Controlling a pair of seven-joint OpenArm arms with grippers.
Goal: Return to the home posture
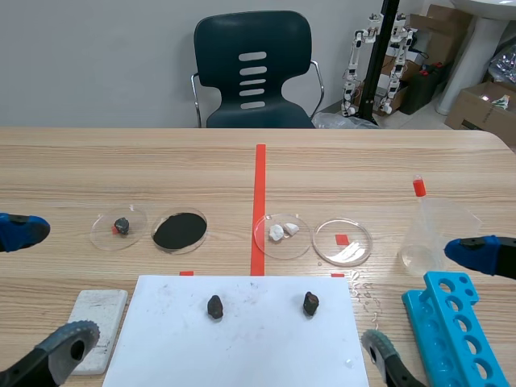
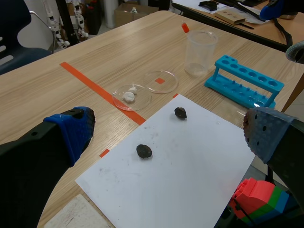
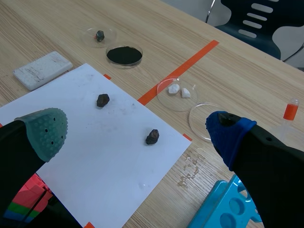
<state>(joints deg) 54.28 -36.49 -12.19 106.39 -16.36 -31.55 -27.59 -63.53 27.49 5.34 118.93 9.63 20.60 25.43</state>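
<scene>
The left gripper [image 1: 44, 286] is seen at the lower left corner of the scene view, low over the table [image 1: 161, 169]. Its fingers are spread wide with nothing between them, the grey pad at the bottom edge and the blue pad at the left edge. The right gripper [image 1: 427, 302] is placed likewise at the lower right, its fingers wide apart and empty.

A white sheet [image 1: 258, 355] is laid flat at bottom centre between the two grippers. A left lump [image 1: 214, 306] and a right lump [image 1: 310, 303], both dark, are set apart on its far half. A white block [image 1: 97, 318] is found just beside the sheet's left edge, and a blue rack [image 1: 451, 330] lies just right of the sheet.

Four clear dishes are lined up across the middle of the frame. From the left, the first dish [image 1: 101, 234] holds a small dark piece and the second dish [image 1: 201, 243] is filled with black powder. Past the orange tape line [image 1: 260, 185], the third dish [image 1: 282, 250] carries white bits, and the fourth dish [image 1: 356, 251] sits just beside it. A clear beaker [image 1: 431, 234] is placed at mid right, with a red-capped dropper [image 1: 418, 187] standing in it.

A dark chair [image 1: 252, 68] is seen at top centre beyond the table, and cardboard boxes [image 1: 484, 101] at the upper right.
</scene>
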